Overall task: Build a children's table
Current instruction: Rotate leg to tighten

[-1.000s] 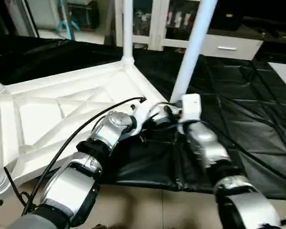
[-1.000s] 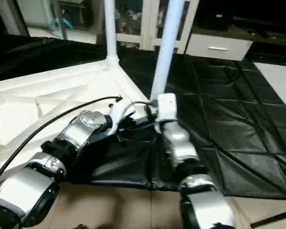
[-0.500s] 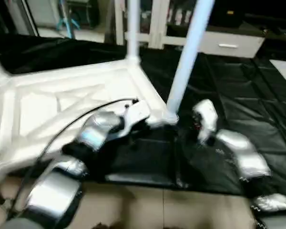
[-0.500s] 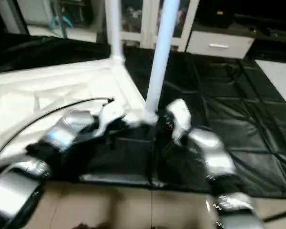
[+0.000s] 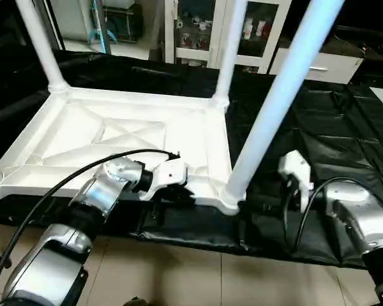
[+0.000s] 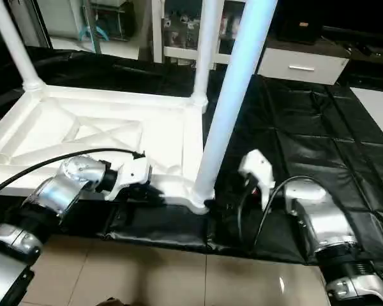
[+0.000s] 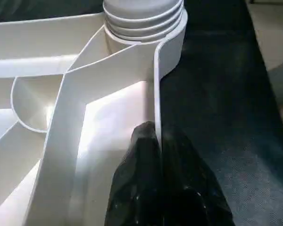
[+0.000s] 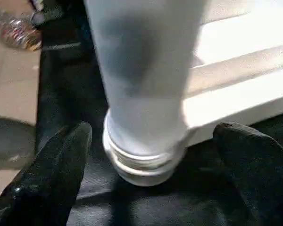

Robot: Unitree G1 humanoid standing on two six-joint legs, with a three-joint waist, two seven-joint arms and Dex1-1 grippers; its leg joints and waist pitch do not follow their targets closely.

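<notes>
tabletop (image 5: pixel 134 137): white ribbed plastic, upside down on the black mat (image 5: pixel 345 146), legs pointing up.
right gripper (image 8: pixel 151 155): has let go of the near leg (image 5: pixel 274 108) since a second ago; black fingers (image 8: pixel 52 165) now spread wide either side of its base, apart from it.
left gripper (image 7: pixel 155 155): closed, pinching the tabletop's thin edge wall near that corner.
near leg: long tapered tube, leaning slightly, threaded end in the round corner socket (image 5: pixel 230 201).
other legs: two upright at the far corners (image 5: pixel 226 51).
</notes>
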